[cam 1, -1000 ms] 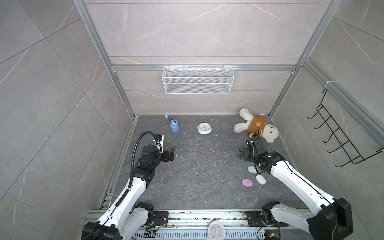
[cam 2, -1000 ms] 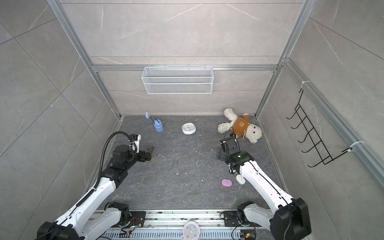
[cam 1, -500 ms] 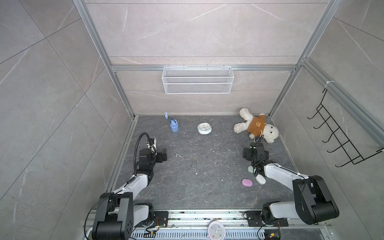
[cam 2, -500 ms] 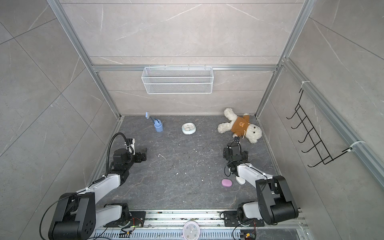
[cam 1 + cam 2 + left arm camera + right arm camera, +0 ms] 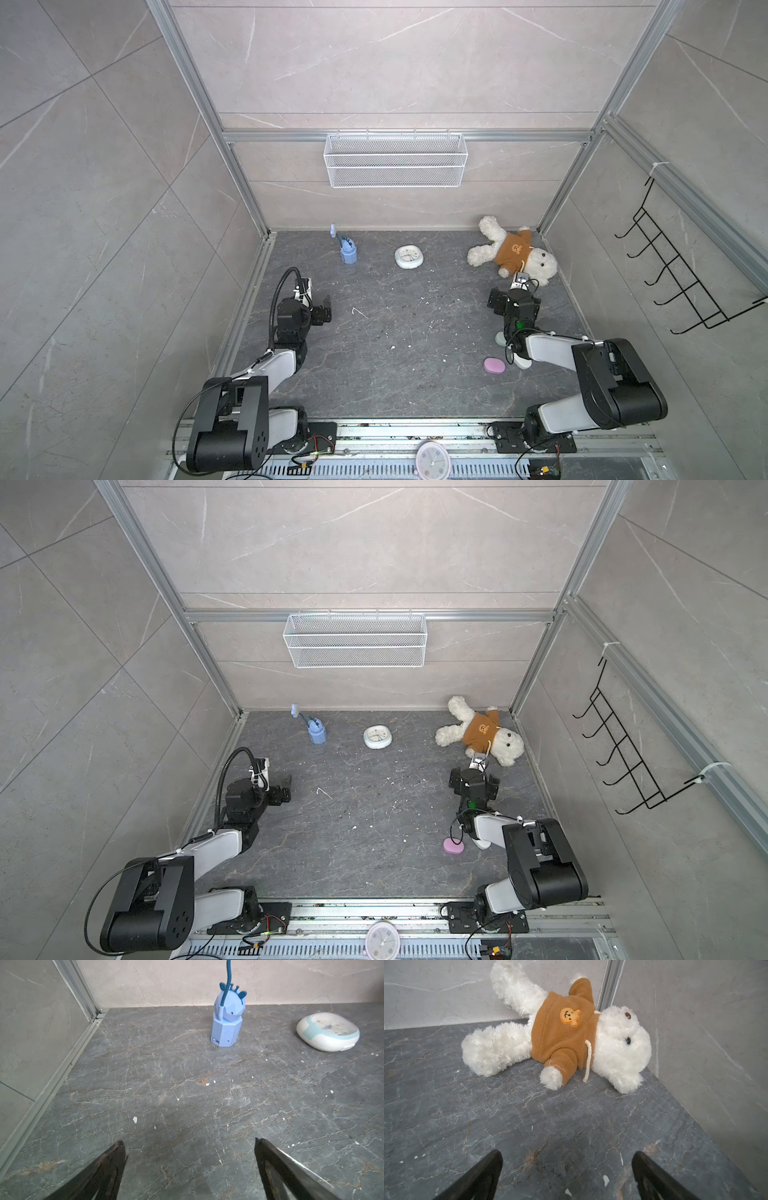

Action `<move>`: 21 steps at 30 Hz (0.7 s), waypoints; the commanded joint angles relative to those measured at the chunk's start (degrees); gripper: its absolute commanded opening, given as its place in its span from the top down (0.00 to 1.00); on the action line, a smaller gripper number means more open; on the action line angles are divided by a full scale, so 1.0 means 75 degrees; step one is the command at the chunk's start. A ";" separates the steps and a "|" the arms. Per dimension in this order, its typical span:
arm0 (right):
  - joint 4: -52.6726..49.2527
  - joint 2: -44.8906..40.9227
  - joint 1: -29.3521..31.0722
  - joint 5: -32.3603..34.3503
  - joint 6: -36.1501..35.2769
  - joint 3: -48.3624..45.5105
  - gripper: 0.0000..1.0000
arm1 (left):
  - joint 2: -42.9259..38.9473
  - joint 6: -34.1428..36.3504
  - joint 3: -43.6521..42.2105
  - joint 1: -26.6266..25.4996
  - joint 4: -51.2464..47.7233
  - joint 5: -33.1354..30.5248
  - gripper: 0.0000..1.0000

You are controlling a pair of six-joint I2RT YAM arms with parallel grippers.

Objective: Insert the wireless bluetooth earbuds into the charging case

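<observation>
- The left fingers (image 5: pixel 108 1167) stand wide apart with nothing between them. They sit low over bare tabletop (image 5: pixel 395 340) on the left side. Far ahead of them are a blue giraffe stand (image 5: pixel 227 1022) and a small round clock (image 5: pixel 328 1031).
- The right fingers (image 5: pixel 483 1176) are spread just as wide and are just as empty. They point at the teddy bear (image 5: pixel 564 1036) lying in the far right corner.
- Three pastel pods lie close together at the near right. There is a pink case (image 5: pixel 494 366), a mint case (image 5: pixel 500 338) tucked half under the right arm, and a white case (image 5: pixel 523 362), also partly covered by that arm. All three look shut to me, though they are small from here.
- I can't spot any earbuds loose on the tabletop, only white specks and crumbs. My guess is that they sit inside the cases, or are too tiny to pick out.
- Neither set of fingers is near the cases, and both arms look folded in close to their bases. I'd judge no insertion is in hand right now, and the job may well be finished.
- If anything remains, the right fingers would have to come back toward the near side, over the cases. A lid would have to come open first. The fingers would then need to narrow a lot to pinch something so small.
</observation>
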 commanded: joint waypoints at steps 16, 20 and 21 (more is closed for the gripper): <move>0.1488 -0.0012 -0.0044 -0.0486 -0.0271 -0.0579 0.00 | 0.1264 -0.0002 -0.0025 0.0210 0.1597 -0.0369 0.01; 0.1416 0.0005 -0.0039 -0.0496 -0.0270 -0.0543 0.00 | 0.1273 0.0009 -0.0018 0.0211 0.1589 -0.0370 0.01; 0.1333 0.0028 -0.0050 -0.0496 -0.0277 -0.0485 0.00 | 0.1274 0.0004 -0.0012 0.0220 0.1586 -0.0352 0.01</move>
